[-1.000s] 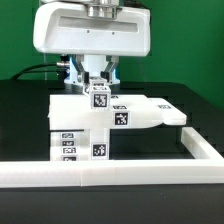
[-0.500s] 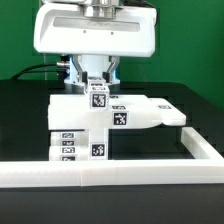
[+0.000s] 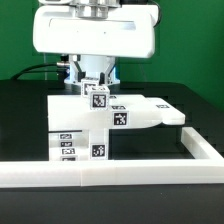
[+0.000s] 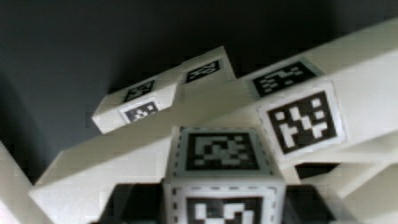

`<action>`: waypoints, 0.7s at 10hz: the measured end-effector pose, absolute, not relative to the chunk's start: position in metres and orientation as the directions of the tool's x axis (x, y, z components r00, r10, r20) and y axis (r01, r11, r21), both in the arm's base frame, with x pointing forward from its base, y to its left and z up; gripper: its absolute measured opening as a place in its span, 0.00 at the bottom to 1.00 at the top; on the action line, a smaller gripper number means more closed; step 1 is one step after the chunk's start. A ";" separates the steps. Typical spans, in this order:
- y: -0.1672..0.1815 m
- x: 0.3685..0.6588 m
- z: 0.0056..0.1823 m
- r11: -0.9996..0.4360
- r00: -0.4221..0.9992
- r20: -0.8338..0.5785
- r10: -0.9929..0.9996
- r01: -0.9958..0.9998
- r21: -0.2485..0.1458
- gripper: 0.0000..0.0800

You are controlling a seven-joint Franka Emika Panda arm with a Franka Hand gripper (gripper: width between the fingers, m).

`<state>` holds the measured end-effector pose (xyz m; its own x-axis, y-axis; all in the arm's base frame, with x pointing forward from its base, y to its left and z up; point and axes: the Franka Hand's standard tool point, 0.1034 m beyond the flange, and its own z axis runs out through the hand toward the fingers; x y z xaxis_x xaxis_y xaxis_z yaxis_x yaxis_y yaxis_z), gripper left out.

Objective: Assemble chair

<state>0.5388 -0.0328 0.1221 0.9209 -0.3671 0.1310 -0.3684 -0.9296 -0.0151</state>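
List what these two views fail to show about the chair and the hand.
- Hand, exterior view: fingertips hidden behind the small tagged block; the grip cannot be judged.
- Chair, exterior view: its base is hidden by the white border frame.
- Wrist view: panels cut by edges.

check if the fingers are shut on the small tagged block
Shut on it: the fingers flank the small tagged block atop the chair.
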 end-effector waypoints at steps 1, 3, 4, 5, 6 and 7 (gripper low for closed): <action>-0.033 0.539 0.122 -0.909 0.900 0.132 -0.416 -0.417 -0.022 0.36; -0.031 0.540 0.122 -0.810 0.801 0.124 -0.586 -0.584 -0.052 0.36; -0.029 0.540 0.122 -0.743 0.735 0.116 -0.668 -0.666 -0.068 0.36; -0.028 0.540 0.122 -0.694 0.686 0.109 -0.719 -0.715 -0.080 0.36; -0.028 0.540 0.122 -0.650 0.642 0.100 -0.760 -0.754 -0.093 0.36; -0.028 0.540 0.122 -0.599 0.592 0.090 -0.801 -0.794 -0.105 0.36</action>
<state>0.5402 -0.0278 0.1221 0.5925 -0.8006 0.0899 -0.7937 -0.5992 -0.1050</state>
